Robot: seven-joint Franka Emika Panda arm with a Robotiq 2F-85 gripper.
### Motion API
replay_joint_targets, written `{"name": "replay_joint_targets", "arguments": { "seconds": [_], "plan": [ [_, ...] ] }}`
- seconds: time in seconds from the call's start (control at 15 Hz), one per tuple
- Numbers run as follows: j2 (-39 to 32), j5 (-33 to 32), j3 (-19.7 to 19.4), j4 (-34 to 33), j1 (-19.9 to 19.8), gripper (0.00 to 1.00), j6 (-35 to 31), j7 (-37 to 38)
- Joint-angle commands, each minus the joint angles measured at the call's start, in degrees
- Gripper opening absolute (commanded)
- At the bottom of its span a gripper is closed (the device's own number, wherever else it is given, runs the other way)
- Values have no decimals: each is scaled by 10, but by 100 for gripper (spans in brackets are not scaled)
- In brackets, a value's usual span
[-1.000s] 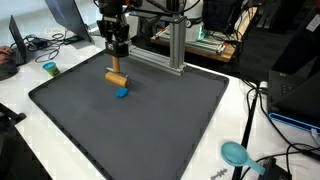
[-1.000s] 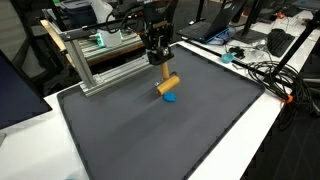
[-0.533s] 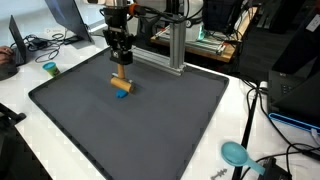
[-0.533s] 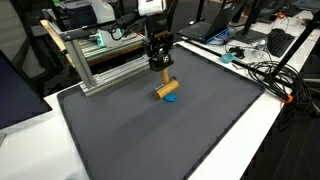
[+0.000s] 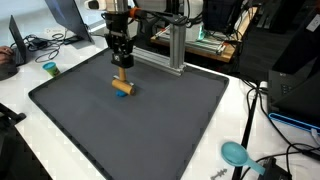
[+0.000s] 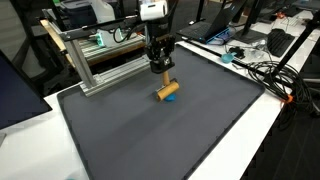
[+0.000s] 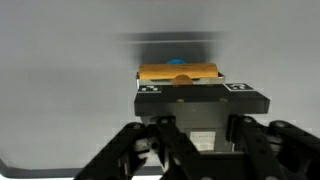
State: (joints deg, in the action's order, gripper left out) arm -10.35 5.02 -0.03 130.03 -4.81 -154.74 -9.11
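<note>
A short wooden cylinder (image 5: 122,86) hangs tilted under my gripper (image 5: 121,73), low over a dark grey mat (image 5: 150,125). It also shows in an exterior view (image 6: 166,92) below the gripper (image 6: 161,78). A small blue piece (image 6: 175,88) lies on the mat right beside the cylinder; in an exterior view only a sliver of this blue piece (image 5: 121,95) shows under the cylinder. In the wrist view the cylinder (image 7: 180,72) sits crosswise just past the gripper (image 7: 180,83), with the blue piece (image 7: 179,61) behind it. The jaws are about half open, gripping the cylinder's handle; the fingertips are hidden.
A metal frame (image 5: 175,45) stands at the mat's back edge, close behind the arm. A teal cup (image 5: 49,69) sits on the white table. A teal round object (image 5: 235,152) and cables lie off the mat's near corner. Laptops and cables ring the table.
The gripper has come down with the wooden cylinder, bringing it close against the blue piece, which it now partly covers.
</note>
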Motion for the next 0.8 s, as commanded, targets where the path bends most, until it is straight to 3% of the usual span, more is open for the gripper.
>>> {"name": "replay_joint_targets", "arguments": {
  "seconds": [0.0, 0.73],
  "plan": [
    [-37, -4, -2, -23, 8, 22, 2, 18],
    [-86, -4, 0, -82, 10, 22, 18, 27]
  ]
}}
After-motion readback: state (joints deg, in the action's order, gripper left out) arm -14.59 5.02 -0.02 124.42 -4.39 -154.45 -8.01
